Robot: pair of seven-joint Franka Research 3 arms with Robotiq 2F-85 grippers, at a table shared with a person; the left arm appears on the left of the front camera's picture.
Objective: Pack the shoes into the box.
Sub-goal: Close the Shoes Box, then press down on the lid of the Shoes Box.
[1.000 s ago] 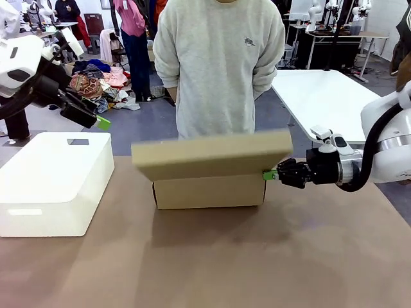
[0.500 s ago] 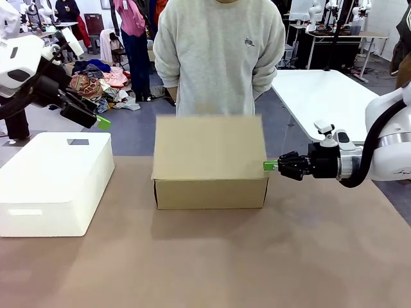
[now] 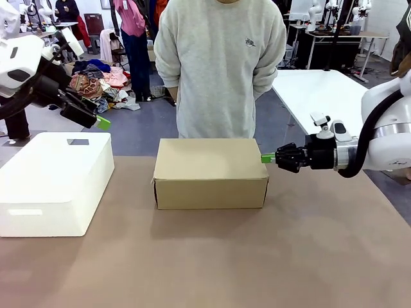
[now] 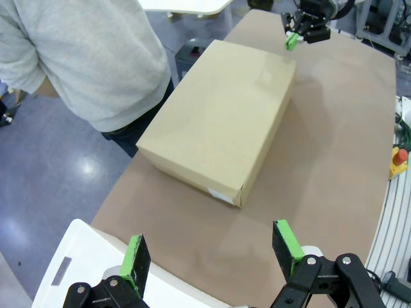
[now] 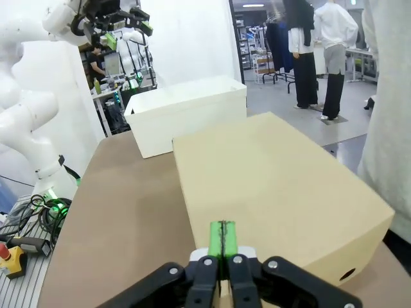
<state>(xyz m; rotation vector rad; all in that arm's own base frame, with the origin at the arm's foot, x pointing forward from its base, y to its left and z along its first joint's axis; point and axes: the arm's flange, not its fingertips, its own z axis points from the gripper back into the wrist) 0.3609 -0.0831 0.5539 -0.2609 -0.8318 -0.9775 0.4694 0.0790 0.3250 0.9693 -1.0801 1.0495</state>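
The box [image 3: 210,172] sits lid-down mid-surface, long axis across the robot's front; the right gripper [image 3: 268,158], jaws pressed together and empty, touches its right end, nearer than the wide-open left gripper [image 3: 101,122].

White rounded-corner box [image 3: 54,183] on the brown table [image 3: 257,256], just below the jaws of the left gripper [image 3: 99,119], well apart from those of the right gripper [image 3: 268,158]. Small handle slot through the box's far side. Person in a pale grey sweatshirt [image 3: 218,64] at the table's far side, beyond and between the two sets of jaws. White table [image 3: 321,96] behind the right jaws. Heap of coloured clothes [image 3: 103,80] on the blue-grey floor [image 3: 141,125], beyond the left jaws. Red button [image 4: 399,156] on a yellow base, ahead and to the right of the left jaws in the left wrist view.
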